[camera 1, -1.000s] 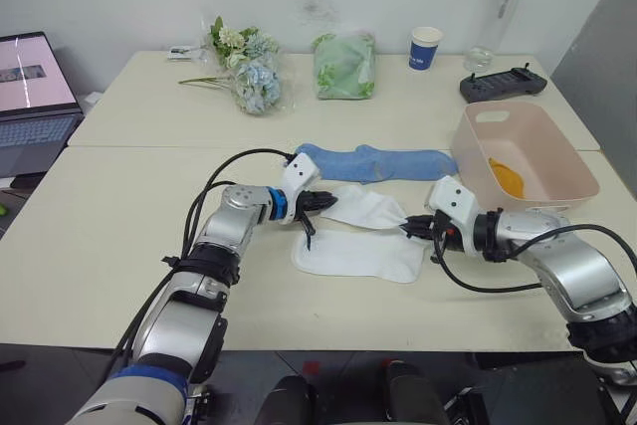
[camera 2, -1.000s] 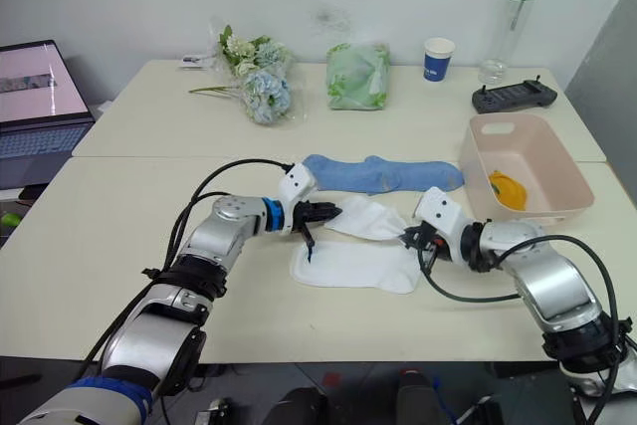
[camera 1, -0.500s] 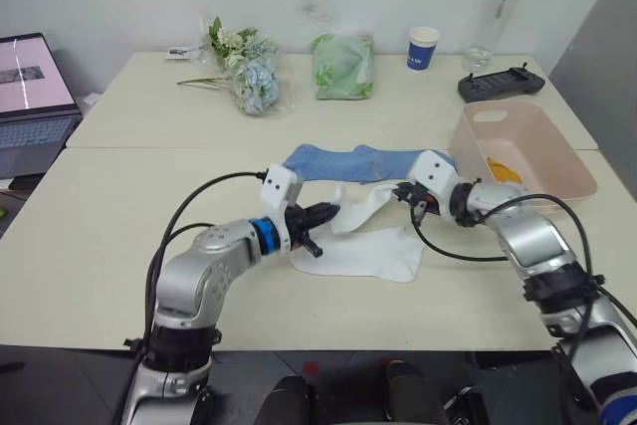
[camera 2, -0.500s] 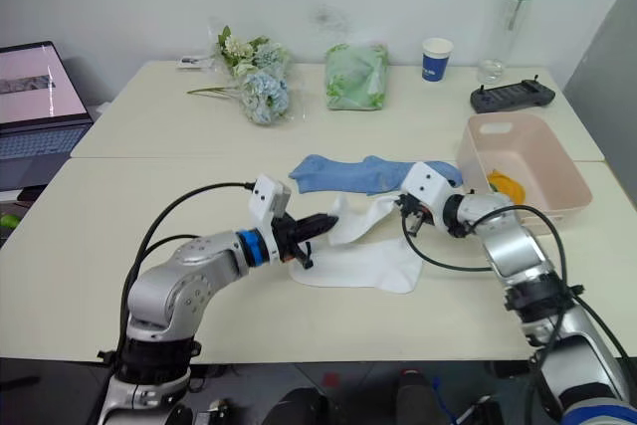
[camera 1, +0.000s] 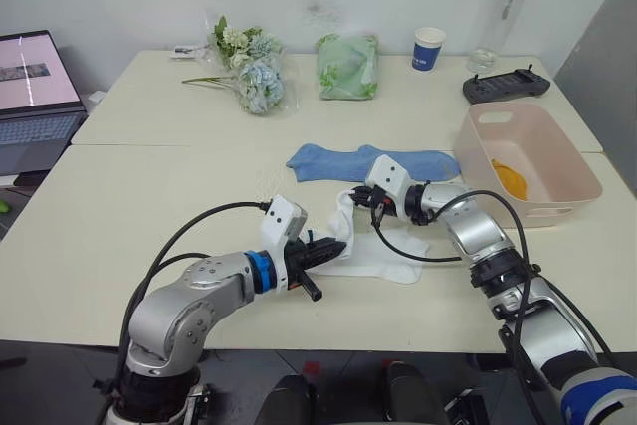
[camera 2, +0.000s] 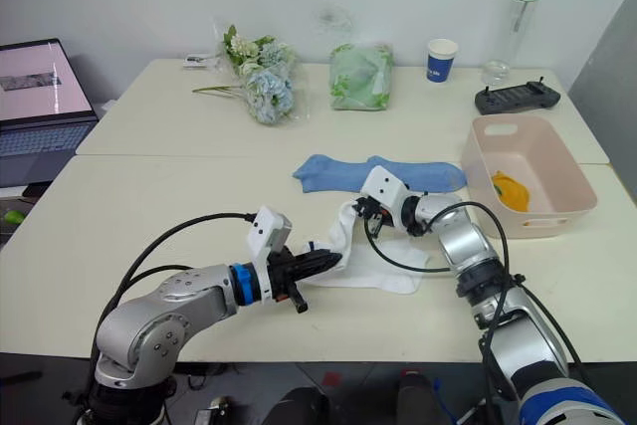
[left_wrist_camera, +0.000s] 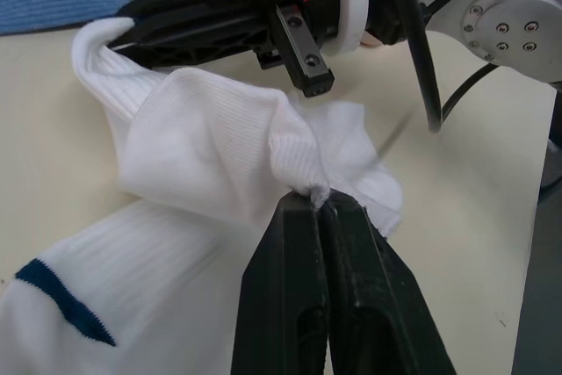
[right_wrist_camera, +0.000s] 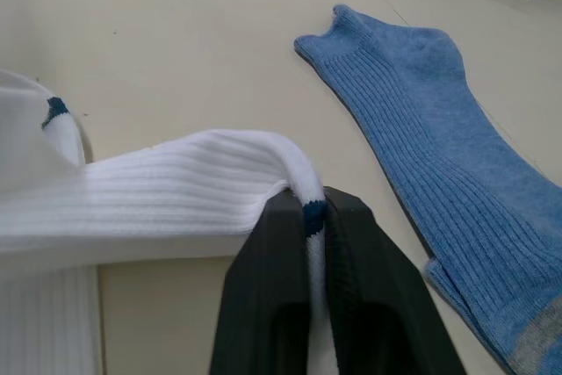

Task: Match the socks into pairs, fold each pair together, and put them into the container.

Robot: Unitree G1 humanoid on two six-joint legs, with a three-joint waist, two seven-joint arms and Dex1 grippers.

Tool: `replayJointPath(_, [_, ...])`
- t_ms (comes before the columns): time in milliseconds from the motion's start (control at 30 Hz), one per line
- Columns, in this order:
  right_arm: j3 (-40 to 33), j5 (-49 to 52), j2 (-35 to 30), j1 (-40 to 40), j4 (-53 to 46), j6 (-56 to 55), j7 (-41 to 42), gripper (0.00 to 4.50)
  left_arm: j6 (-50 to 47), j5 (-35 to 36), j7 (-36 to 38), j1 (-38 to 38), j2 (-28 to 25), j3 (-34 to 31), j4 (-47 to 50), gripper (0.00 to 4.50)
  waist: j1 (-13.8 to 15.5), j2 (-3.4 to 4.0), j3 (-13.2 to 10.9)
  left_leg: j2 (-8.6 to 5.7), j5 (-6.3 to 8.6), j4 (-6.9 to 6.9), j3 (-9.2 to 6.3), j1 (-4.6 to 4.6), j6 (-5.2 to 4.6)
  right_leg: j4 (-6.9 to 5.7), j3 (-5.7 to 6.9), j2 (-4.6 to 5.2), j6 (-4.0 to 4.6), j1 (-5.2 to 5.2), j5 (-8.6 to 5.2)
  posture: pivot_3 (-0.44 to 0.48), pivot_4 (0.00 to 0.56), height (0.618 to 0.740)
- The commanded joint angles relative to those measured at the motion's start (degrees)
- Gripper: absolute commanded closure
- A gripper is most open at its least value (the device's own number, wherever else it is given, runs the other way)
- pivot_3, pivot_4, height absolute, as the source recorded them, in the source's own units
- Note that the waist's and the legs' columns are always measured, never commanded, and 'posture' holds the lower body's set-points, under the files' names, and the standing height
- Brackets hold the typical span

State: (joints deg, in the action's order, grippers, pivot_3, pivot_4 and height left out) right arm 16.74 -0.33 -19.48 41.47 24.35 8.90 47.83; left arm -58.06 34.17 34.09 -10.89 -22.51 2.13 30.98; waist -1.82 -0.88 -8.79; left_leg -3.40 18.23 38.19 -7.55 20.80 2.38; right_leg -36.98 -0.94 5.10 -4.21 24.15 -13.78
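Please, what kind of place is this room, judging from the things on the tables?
Probably an office or lab used for robot testing. Plain pale tables stand against a bare white wall; an open laptop sits at the left, and a black handheld controller lies near a paper cup and a water bottle.

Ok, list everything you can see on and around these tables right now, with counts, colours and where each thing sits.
White socks: two, front table centre, one lifted over the other.
Blue socks: light blue, laid flat behind the white ones.
Yellow sock: mustard, inside the container.
Container: one, pale pink, right side.
Green cloth bundle: one, back table.
Flowers: one bunch, blue and white, back left.
Paper cup: one, blue and white, back right.
Bottle: one, clear, green cap.
Controller: one, black.
Laptop: one, far left.
Left gripper: shut on a white sock.
Right gripper: shut on a white sock.
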Motion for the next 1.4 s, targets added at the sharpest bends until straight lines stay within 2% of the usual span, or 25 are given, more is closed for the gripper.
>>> replayJointPath(33, [-3.25, 1.65, -1.27, -1.18, -4.03, 0.13, -0.26, 2.81, 1.63, 2.95, 2.58, 0.72, -1.28, 0.27, 2.61, 3.28, -0.04, 0.0, 0.0, 0.01, 0.0, 0.0, 0.01, 0.0, 0.0, 0.0, 0.0, 0.0, 0.0, 0.01, 0.0, 0.0, 0.15, 0.74])
replayJointPath(200, [-8.13, 3.94, -5.77, -5.96, -13.55, 3.6, -0.98, 1.08, 3.81, 4.63, 7.5, 0.05, -7.81, -2.81, 1.21, 1.74, -0.05, 0.02, 0.0, 0.03, 0.0, -0.02, 0.01, -0.01, 0.0, -0.04, 0.0, -0.01, 0.0, 0.02, 0.0, 0.0, 0.15, 0.74])
replayJointPath(300, [-10.55, 7.31, -7.82, -9.35, -20.78, 8.62, 0.38, 0.02, 3.77, 8.86, 10.26, -2.74, -9.63, -6.47, -1.0, 0.82, 0.0, 0.02, 0.0, 0.04, 0.0, -0.03, 0.01, -0.01, 0.0, -0.04, 0.0, -0.02, 0.0, 0.02, 0.0, 0.0, 0.15, 0.74])
replayJointPath(367, [-10.93, 8.63, -9.53, -11.42, -24.64, 10.71, 1.88, 0.02, 3.77, 10.89, 10.82, -5.09, -9.59, -8.49, -3.18, 0.82, 0.07, 0.02, 0.0, 0.02, 0.0, -0.02, 0.01, 0.0, 0.0, -0.03, 0.01, -0.02, 0.0, 0.0, 0.0, 0.0, 0.15, 0.74])
replayJointPath(400, [-11.02, 10.08, -10.48, -12.67, -27.14, 12.33, 3.24, 0.02, 5.18, 9.31, 10.33, -6.69, -9.65, -8.33, -5.31, 0.82, 0.07, 0.02, 0.0, 0.02, 0.0, -0.02, 0.0, 0.0, -0.01, -0.02, 0.01, -0.02, 0.0, -0.01, 0.0, 0.0, 0.15, 0.74])
replayJointPath(533, [-9.27, 16.85, -15.89, -19.52, -40.71, 20.56, 9.94, 0.02, 16.48, -2.66, 8.43, -16.86, -8.36, -3.64, -22.56, 0.82, 0.47, 0.02, 0.0, 0.01, 0.0, -0.01, -0.02, 0.0, -0.01, 0.02, 0.08, -0.01, 0.0, -0.05, 0.0, 0.0, 0.15, 0.74])
replayJointPath(633, [-4.82, 16.05, -17.58, -21.36, -45.18, 21.03, 11.5, 0.02, 24.4, -9.48, 10.48, -23.16, -6.16, 1.4, -34.63, 0.82, 0.24, -0.01, 0.01, -0.03, 0.0, 0.01, -0.01, 0.0, -0.01, 0.03, 0.07, 0.0, 0.0, -0.07, 0.0, 0.0, 0.15, 0.74])
replayJointPath(833, [2.06, 13.24, -13.25, -18.47, -43.32, 19.07, 10.19, 0.02, 34.29, -17.77, 14.63, -32.51, -0.13, 8.01, -53.08, 0.82, -0.21, -0.03, 0.0, -0.02, 0.0, 0.02, 0.03, 0.01, -0.01, -0.02, 0.07, -0.01, -0.01, 0.0, 0.0, 0.0, 0.15, 0.74])
replayJointPath(933, [5.65, 12.0, -8.88, -15.07, -39.01, 19.08, 9.97, 0.02, 37.93, -20.85, 15.69, -36.45, 3.29, 9.85, -61.43, 0.82, -0.2, -0.04, 0.0, -0.02, 0.0, 0.02, 0.01, 0.01, -0.01, -0.05, 0.08, -0.02, -0.01, 0.02, 0.0, 0.0, 0.15, 0.74])
replayJointPath(1100, [11.37, 5.88, -6.68, -12.04, -31.1, 14.81, 9.74, 0.02, 41.91, -25.01, 16.69, -39.54, 6.47, 10.97, -70.8, 0.82, -0.07, -0.04, 0.0, -0.08, 0.0, 0.11, -0.03, 0.05, -0.01, 0.01, 0.12, 0.0, -0.01, -0.01, 0.0, 0.0, 0.15, 0.74])
replayJointPath(1233, [11.88, 3.63, -7.27, -12.26, -30.15, 12.1, 9.45, 0.0, 42.46, -25.56, 17.58, -39.84, 7.67, 9.82, -72.94, 1.74, -0.07, -0.04, 0.0, -0.08, 0.0, 0.13, -0.05, 0.09, -0.01, -0.01, 0.13, 0.02, -0.01, 0.05, 0.0, 0.0, 0.15, 0.74])
replayJointPath(1333, [12.02, 2.69, -8.38, -13.09, -30.73, 10.72, 10.07, 0.59, 42.25, -26.07, 18.03, -39.59, 7.86, 9.95, -72.86, 2.64, -0.15, -0.04, 0.0, -0.06, 0.0, 0.16, -0.07, 0.08, 0.0, -0.07, 0.13, 0.01, -0.01, 0.04, 0.0, 0.0, 0.15, 0.74])
replayJointPath(1400, [11.33, 3.57, -7.99, -13.6, -31.21, 11.05, 10.01, 1.27, 42.29, -26.32, 18.24, -39.55, 7.93, 9.83, -72.75, 3.28, -0.15, -0.04, 0.0, -0.07, 0.0, 0.18, -0.07, 0.08, -0.01, -0.07, 0.13, 0.01, -0.02, 0.04, 0.0, 0.0, 0.15, 0.74])
